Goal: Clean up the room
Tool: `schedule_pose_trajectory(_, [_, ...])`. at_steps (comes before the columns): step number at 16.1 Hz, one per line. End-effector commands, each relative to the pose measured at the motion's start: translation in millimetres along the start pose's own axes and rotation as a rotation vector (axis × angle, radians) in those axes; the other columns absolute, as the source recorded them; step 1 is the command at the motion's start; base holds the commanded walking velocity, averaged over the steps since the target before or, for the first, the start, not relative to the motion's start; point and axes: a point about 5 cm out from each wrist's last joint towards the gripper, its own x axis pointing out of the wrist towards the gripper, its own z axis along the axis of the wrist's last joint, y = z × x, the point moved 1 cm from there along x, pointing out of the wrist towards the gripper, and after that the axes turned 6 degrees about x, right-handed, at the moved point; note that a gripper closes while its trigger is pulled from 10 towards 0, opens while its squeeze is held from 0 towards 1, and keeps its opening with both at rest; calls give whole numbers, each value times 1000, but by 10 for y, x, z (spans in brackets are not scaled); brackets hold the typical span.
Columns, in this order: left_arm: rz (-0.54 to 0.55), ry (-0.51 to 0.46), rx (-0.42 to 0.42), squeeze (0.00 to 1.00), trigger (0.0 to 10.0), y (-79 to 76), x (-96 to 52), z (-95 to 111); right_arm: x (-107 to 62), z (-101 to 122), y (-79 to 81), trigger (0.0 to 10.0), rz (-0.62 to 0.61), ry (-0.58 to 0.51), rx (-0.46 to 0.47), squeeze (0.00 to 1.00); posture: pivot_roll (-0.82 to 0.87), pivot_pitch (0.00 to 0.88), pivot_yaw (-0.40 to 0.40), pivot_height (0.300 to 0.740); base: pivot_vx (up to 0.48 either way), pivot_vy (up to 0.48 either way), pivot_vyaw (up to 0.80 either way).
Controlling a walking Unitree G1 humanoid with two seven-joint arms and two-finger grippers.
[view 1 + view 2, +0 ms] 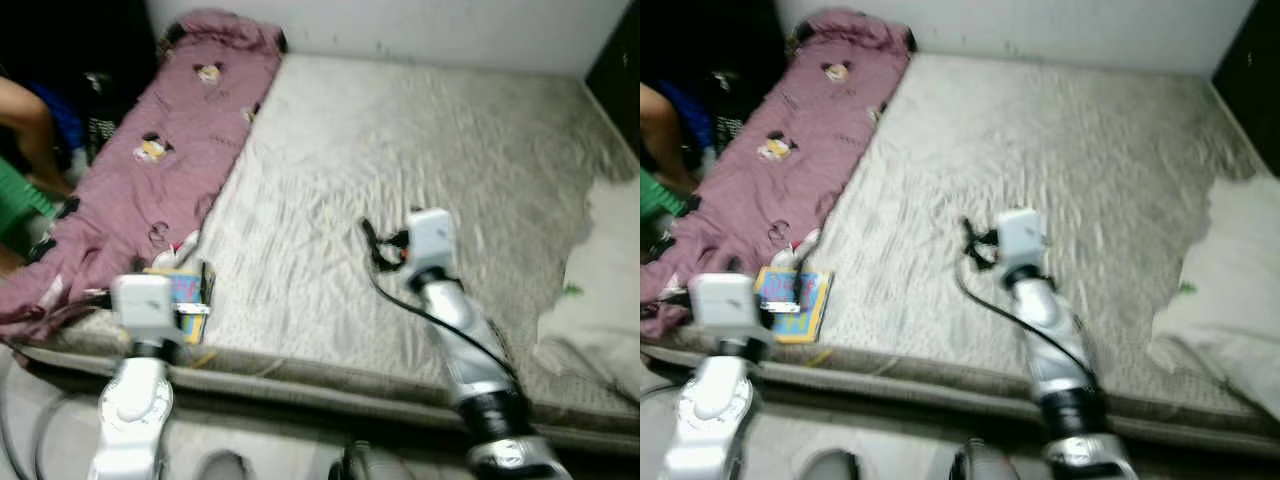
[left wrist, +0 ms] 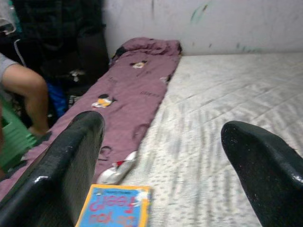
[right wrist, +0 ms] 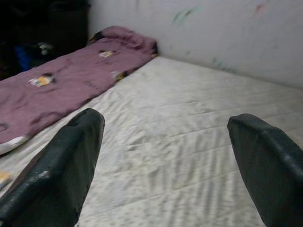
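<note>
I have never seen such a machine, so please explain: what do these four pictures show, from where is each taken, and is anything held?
This is a humanoid robot with two silver arms. The two wide pictures come from the cameras in its head, looking down at a bed. The other two come from cameras on its wrists, looking out between each gripper's two black fingers.

The left gripper is open, just above a colourful book near the mattress edge. The right gripper is also open, over bare mattress. Nothing is held.

A purple blanket lies along the robot's left side, and white bedding on the right. Part of a person is beside the bed.
</note>
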Motion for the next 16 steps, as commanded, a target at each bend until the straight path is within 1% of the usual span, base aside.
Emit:
schedule_pose_trajectory(1, [24,-3,11,0,10000,81,-2,9,33,41,65,10000,21,-15,13,0,-64,74,-21,740,0,0,0])
schedule_pose_trajectory(11, [20,-6,16,0,10000,78,11,13,43,40,59,10000,14,-14,19,0,-65,72,-19,740,0,0,0])
schedule_pose_trajectory(16, [16,-8,19,0,10000,79,15,15,49,36,64,10000,14,-11,24,0,-65,71,-17,740,0,-451,-705])
